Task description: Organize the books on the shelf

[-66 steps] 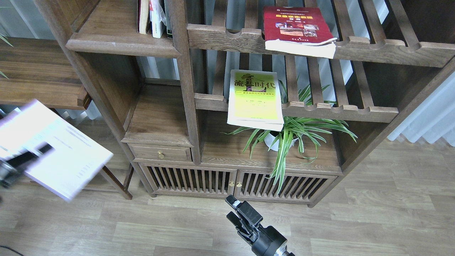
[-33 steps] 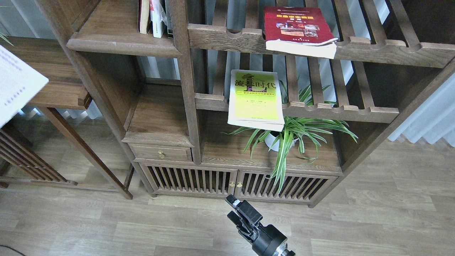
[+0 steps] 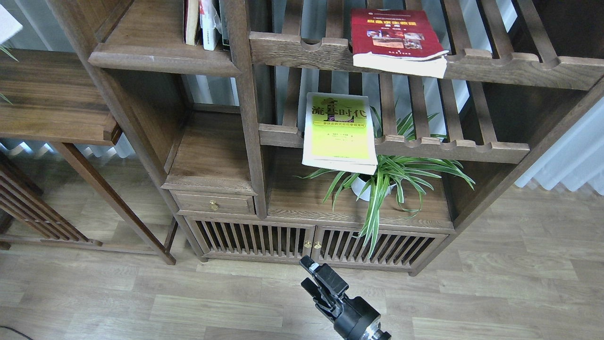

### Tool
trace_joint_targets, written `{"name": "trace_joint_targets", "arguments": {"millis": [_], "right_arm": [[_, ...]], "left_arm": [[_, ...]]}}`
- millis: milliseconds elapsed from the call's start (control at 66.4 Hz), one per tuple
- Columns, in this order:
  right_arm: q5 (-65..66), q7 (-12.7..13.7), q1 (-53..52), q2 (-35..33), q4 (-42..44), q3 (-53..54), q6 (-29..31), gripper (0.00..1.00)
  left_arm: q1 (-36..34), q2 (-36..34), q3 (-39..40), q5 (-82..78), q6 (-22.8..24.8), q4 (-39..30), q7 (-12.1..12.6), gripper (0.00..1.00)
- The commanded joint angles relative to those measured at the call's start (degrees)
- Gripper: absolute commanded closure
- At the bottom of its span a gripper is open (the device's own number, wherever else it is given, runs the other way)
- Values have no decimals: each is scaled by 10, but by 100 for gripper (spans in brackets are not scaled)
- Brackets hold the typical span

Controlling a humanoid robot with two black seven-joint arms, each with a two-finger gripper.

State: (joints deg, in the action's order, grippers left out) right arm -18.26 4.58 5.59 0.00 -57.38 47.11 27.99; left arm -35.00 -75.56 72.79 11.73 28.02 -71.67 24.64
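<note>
The dark red book [image 3: 396,40] lies flat on the upper slatted rack and overhangs its front rail. The yellow-green book [image 3: 339,132] lies on the middle slatted rack and hangs over its front rail. Only a corner of the pale lavender-white book [image 3: 7,23] shows at the top left edge; what holds it is out of view. The solid shelf [image 3: 160,56] at upper left bears a few upright books [image 3: 203,23]. My left gripper is out of view. My right gripper [image 3: 307,274] is low over the floor in front of the cabinet, its fingers apart and empty.
A potted spider plant [image 3: 382,182] stands on the cabinet top under the yellow-green book. A lower solid shelf [image 3: 207,160] sits above a small drawer [image 3: 213,204]. A wooden side table [image 3: 52,94] stands at left. White curtains [image 3: 566,156] hang at right.
The pale lavender-white book has risen along the left edge from low left to the top left corner, and the left gripper that held it has left the view. The right arm has barely moved.
</note>
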Motion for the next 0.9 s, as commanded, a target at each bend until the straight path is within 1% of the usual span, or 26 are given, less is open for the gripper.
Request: {"name": "trace_joint_targets", "arguments": {"millis": [0, 120, 166, 301, 392, 617, 632, 663, 798, 888], "right_arm": [[-2, -2, 3, 0, -1, 0, 0, 1], [-1, -4, -2, 0, 8, 0, 0, 1], [1, -3, -4, 0, 10, -1, 0, 1], [2, 2, -5, 0, 10, -5, 0, 1], [2, 3, -5, 0, 16, -2, 0, 1], [-2, 3, 4, 0, 28, 0, 0, 1], [-3, 3, 5, 0, 28, 0, 0, 1], [-3, 3, 5, 0, 28, 0, 0, 1], [-5, 3, 5, 0, 28, 1, 0, 1], [-6, 3, 5, 0, 28, 1, 0, 1]], "left_arm": [[-75, 19, -55, -29, 0, 7, 1, 95], [-160, 36, -121, -45, 0, 15, 13, 95], [-201, 48, -152, -57, 0, 25, 18, 95], [-282, 86, -201, -104, 0, 57, 19, 96], [-310, 124, -206, -142, 0, 74, 18, 96], [-345, 213, -207, -210, 0, 115, 17, 96], [-359, 240, -207, -228, 0, 133, 17, 96], [-371, 256, -207, -239, 0, 145, 17, 96], [-415, 320, -208, -294, 0, 196, 15, 96], [-435, 349, -208, -309, 0, 224, 10, 96]]}}
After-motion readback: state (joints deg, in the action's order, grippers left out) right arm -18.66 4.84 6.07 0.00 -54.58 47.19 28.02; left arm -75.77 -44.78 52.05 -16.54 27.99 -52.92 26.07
